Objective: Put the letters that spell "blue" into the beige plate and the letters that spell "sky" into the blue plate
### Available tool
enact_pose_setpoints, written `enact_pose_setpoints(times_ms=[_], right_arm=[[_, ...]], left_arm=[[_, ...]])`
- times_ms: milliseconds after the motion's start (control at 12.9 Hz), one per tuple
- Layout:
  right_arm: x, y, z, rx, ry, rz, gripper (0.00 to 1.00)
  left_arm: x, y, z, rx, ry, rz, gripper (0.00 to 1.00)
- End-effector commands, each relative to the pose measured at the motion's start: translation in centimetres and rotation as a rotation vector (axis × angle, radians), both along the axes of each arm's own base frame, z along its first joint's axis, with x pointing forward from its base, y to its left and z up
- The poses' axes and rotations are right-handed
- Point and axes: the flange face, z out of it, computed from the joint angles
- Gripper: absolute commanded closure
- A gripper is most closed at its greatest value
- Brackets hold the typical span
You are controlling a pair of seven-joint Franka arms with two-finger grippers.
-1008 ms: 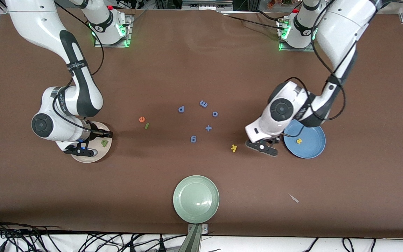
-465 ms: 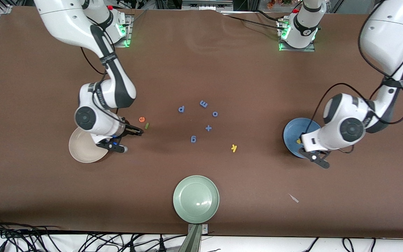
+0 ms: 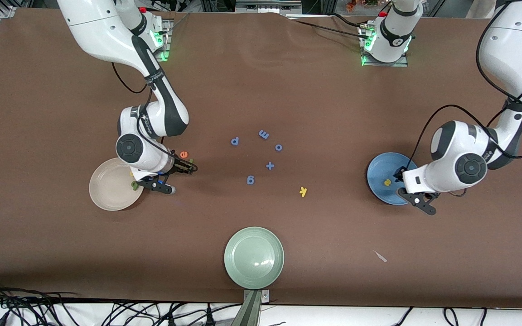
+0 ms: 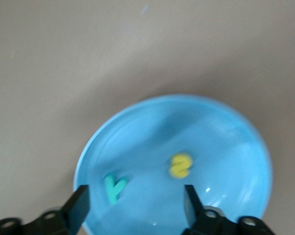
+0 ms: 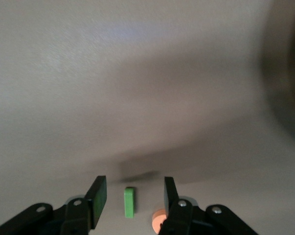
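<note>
Small lettering can be seen on the arms; the only other writing is the foam letters themselves. Loose blue ones lie mid-table: p, m, o, a plus sign and a g. The yellow k lies alone on the brown table, between the g and the blue plate.

The left gripper hangs over the blue plate's edge toward the left arm's end, its fingers spread apart and holding nothing. In the plate lie the yellow s and the teal y, apart from each other; in the front view the arm's wrist hides the y.

The right gripper is low over the table just beside the beige plate, fingers parted on either side of the light green l without touching it. The orange e lies just beside the l, partly hidden by a finger in the right wrist view. The olive-green b rests at the beige plate's rim under the right wrist, with a small yellow piece nearby that is too hidden to read.

A pale green plate sits nearest the front camera, and a small pale scrap lies toward the left arm's end.
</note>
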Motion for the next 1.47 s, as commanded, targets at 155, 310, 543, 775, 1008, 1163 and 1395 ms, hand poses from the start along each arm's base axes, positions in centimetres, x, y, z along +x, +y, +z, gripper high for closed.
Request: enact_pose_setpoints(times_ms=[155, 310, 543, 775, 1008, 1163, 1395], right_arm=[[-1.1, 1.9, -1.2, -0.005, -0.009, -0.036, 0.44], [-1.6, 2.4, -1.6, -0.008, -0.002, -0.028, 0.44], [-2.1, 2.3, -1.8, -0.017, 0.011, -0.057, 0.44], [-2.6, 2.1, -1.8, -0.018, 0.019, -0.063, 0.47], [-3.0, 3.1, -1.5, -0.011, 0.02, -0.071, 0.54], [-3.2, 3.0, -1.5, -0.012, 0.023, -0.072, 0.69], [-3.1, 3.1, -1.1, -0.008, 0.018, -0.07, 0.87]], left_arm=[[2.4, -10.4, 4.1, -0.027, -0.101, 0.002, 0.0], [3.0, -15.1, 3.2, -0.06, -0.108, 0.028, 0.0], [4.1, -21.4, 0.7, -0.123, -0.111, 0.06, 0.0], [2.8, -27.0, -2.4, -0.18, -0.141, 0.102, 0.0], [1.5, -29.2, -3.5, -0.18, -0.135, 0.088, 0.0], [1.3, -28.7, -4.3, -0.165, -0.124, 0.103, 0.0], [0.7, -28.1, -5.6, -0.174, -0.129, 0.095, 0.0]])
